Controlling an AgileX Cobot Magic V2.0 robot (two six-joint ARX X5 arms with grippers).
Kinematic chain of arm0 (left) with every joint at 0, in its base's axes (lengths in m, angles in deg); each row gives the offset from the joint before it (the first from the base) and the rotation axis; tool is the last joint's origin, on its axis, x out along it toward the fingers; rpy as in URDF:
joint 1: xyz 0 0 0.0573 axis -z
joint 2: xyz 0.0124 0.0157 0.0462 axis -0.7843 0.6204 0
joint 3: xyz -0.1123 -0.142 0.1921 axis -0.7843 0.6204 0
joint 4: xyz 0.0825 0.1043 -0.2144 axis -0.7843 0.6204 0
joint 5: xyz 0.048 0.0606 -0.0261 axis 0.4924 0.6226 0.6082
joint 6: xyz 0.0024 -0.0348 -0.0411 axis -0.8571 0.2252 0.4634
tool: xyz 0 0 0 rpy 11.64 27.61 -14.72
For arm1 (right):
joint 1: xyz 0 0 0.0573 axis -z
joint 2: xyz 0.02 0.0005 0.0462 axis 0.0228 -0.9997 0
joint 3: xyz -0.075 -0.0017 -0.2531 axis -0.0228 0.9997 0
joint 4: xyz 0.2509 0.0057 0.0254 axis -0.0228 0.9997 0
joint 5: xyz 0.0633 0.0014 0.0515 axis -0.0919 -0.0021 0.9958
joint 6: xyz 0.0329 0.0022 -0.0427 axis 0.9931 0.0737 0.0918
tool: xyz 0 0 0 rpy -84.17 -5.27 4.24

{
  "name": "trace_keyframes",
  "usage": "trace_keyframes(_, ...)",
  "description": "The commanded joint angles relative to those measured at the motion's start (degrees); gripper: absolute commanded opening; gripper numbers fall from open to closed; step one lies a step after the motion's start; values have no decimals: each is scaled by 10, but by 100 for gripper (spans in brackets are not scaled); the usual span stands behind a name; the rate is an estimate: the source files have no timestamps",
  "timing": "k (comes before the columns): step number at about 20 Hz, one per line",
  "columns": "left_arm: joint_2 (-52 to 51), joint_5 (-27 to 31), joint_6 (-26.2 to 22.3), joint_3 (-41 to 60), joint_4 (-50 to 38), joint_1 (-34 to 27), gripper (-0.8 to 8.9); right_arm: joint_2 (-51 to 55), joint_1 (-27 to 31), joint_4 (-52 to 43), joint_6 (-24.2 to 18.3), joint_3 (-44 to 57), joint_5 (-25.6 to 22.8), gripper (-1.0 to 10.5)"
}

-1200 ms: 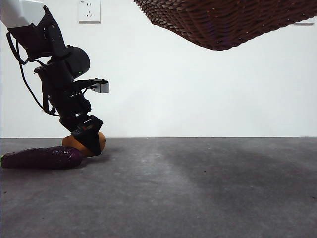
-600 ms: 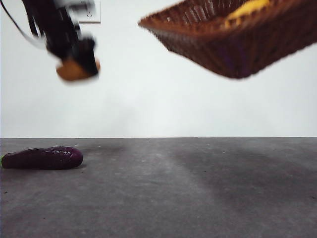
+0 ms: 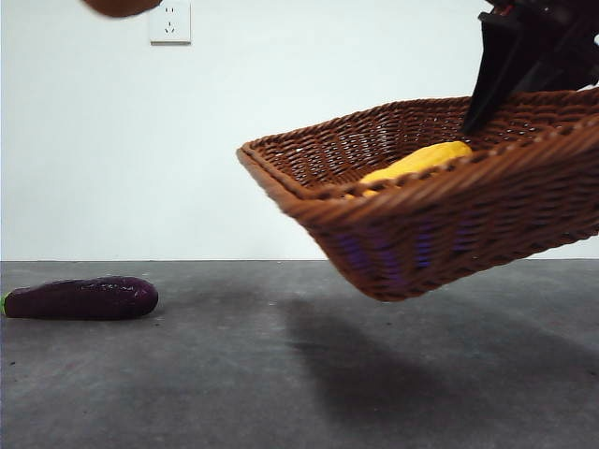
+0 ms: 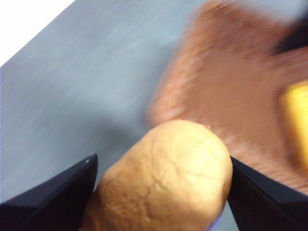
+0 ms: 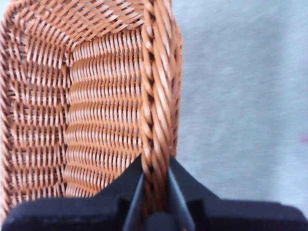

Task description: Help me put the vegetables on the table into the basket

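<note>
Carrying: your left end effector (image 4: 161,192) has the potato (image 4: 166,178) pinched between its two black jaws, one jaw on each flank, with the jaws spread only as far as the potato fills them.
Key relation: in the left wrist view the basket (image 4: 231,91) sits at roughly 1 o'clock from the potato, blurred, well apart and lower down. Judging from that, your next move is a carry over the near rim, then a release.
Front view check: the potato (image 3: 120,6) only peeks in at the top edge around 11 o'clock, and the basket (image 3: 449,224) hangs in the air at about 3 o'clock, clear of the tabletop (image 3: 281,374).
Basket tilt: its open side faces the potato's side, low end toward 9 o'clock, so the opening's pretty friendly for you.
Right end effector: right end effector (image 5: 155,192) is pressed together on the braided rim of the basket (image 5: 156,86), one jaw inside the wall, one outside. It's the holder, so the left arm does the drop.
Already in: corn cob (image 3: 416,161) lies inside, long axis running along the basket's length.
Still out: eggplant (image 3: 82,297) lies flat on the tabletop at 9 o'clock, long axis left-to-right, well apart from the basket.
Watch out: I'd guess a round potato rolls toward the low end, so drop it deep.
</note>
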Motion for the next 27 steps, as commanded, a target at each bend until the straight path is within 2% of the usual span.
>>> trace_keyframes(1, -15, 11, 50, 57, -34, 63, -5, 1, -1, -19, 29, 6, 15, -12)
trace_keyframes(3, -17, 56, 90, 108, -77, 127, -5, 1, -1, -19, 33, 6, 24, -12)
trace_keyframes(6, 2, 75, 144, 172, -181, 200, -5, 1, -12, -20, 33, 6, 36, -12)
trace_keyframes(8, 35, 93, 164, 176, -223, 235, -6, 1, -23, -22, 39, 6, 30, -12)
trace_keyframes(11, 93, 94, 187, 176, -266, 254, -6, 1, -41, -26, 43, 6, 28, -12)
trace_keyframes(17, 164, 95, 245, 176, -257, 255, -1, 1, -46, -25, 47, 6, 17, -12)
trace_keyframes(18, 164, 81, 257, 176, -257, 255, 21, 1, -46, -25, 46, 6, 12, -12)
trace_keyframes(19, 163, 65, 268, 176, -258, 255, 143, 1, -46, -25, 45, 6, 12, -12)
trace_keyframes(20, 163, 48, 277, 176, -257, 255, 341, 1, -46, -25, 44, 6, 12, -12)
trace_keyframes(21, 160, 32, 281, 176, -252, 254, 496, 1, -46, -25, 43, 6, 12, -12)
trace_keyframes(27, 143, 26, 279, 164, -211, 245, 507, 1, -46, -24, 41, 6, 12, -12)
